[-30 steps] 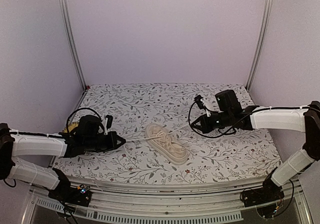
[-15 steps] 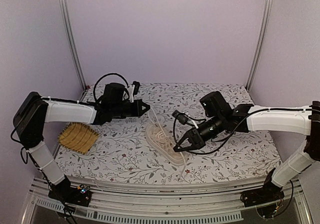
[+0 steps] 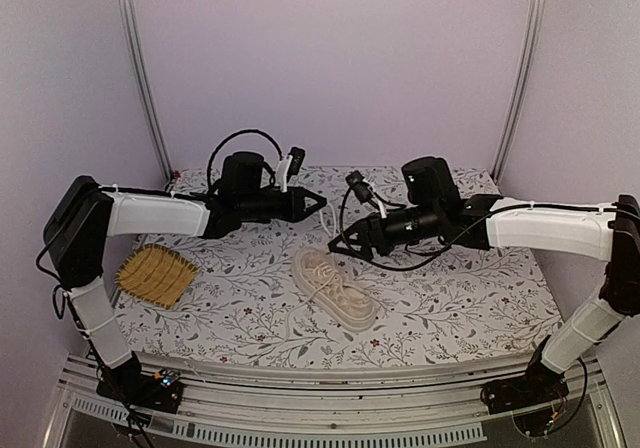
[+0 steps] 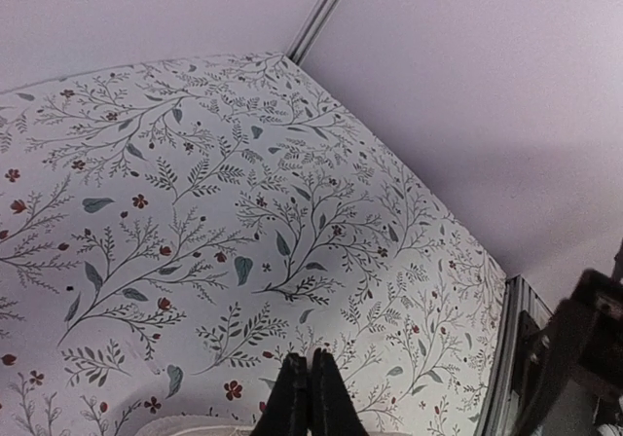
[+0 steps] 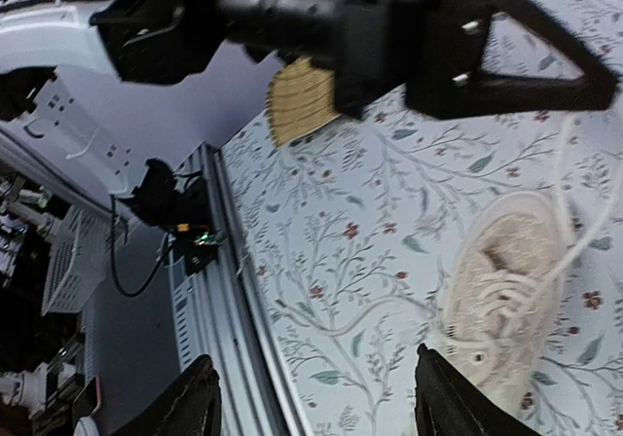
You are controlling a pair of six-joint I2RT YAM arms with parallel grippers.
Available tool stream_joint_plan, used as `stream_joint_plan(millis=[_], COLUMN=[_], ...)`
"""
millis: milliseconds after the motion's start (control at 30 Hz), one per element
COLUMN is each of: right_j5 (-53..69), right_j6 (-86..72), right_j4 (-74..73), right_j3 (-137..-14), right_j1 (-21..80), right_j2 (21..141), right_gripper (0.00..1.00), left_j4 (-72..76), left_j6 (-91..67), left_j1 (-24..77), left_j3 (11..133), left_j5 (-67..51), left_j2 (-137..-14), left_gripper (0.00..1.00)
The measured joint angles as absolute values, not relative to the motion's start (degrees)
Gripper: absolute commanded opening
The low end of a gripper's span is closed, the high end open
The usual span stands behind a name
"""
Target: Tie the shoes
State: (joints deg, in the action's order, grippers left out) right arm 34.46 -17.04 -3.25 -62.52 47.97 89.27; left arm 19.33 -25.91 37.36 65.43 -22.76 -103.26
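Top camera overlooks the table [image 3: 450,303] — wrist cameras skim it close.

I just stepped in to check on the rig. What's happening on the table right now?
Two arms are working on tying a cream sneaker that lies on the floral table. The left pincer is shut above it and appears to be pinching a lace that rises from the shoe. The right pincer hovers open close by, holding nothing. No bow is visible yet.

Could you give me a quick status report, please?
Left gripper: jaws shut on a lace. Right gripper: jaws open. Shoe upright, untied. Mat well aside.
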Motion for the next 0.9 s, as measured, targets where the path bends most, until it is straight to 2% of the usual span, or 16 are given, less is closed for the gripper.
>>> stream_joint_plan(millis=[267, 433, 467, 567, 667, 700, 767, 900], right_j5=[28.5, 30.4, 30.8, 32.0, 32.5, 32.3, 31.6, 29.1], right_j6=[-9.5, -5.9, -5.3, -3.9, -3.7, -3.8, -4.0, -5.4], right_j4=[2.0, 4.0, 4.3, 5.3, 6.2, 6.8, 7.9, 9.1], right_j3=[-65.1, -69.7, -70.6, -71.8, -71.8, -71.7, -71.1, -66.4], right_j1=[38.9, 38.6, 38.6, 38.6, 38.6, 38.6, 38.6, 38.6], right_j2=[94.8, 102.5, 103.8, 105.7, 105.9, 105.9, 105.7, 103.3], right_gripper=[0.67, 0.58, 0.50, 0.04, 0.02, 0.02, 0.02, 0.02], left_j4=[19.4, 19.4, 19.4, 19.4, 19.4, 19.4, 19.7, 20.9], left_j6=[-25.0, -24.8, -24.8, -24.8, -24.2, -24.2, -24.1, -24.3], left_j1=[38.6, 38.7, 38.7, 38.7, 38.7, 38.7, 38.8, 40.1], left_j3=[65.8, 65.8, 65.8, 65.8, 65.8, 65.7, 64.6, 55.4], left_j5=[-26.1, -27.1, -27.3, -27.8, -27.8, -27.7, -27.2, -24.4], left_j2=[-103.3, -103.4, -103.5, -103.6, -103.6, -103.5, -103.2, -100.1], left_gripper=[0.00, 0.00, 0.00, 0.01, 0.40, 0.48, 0.55, 0.56])
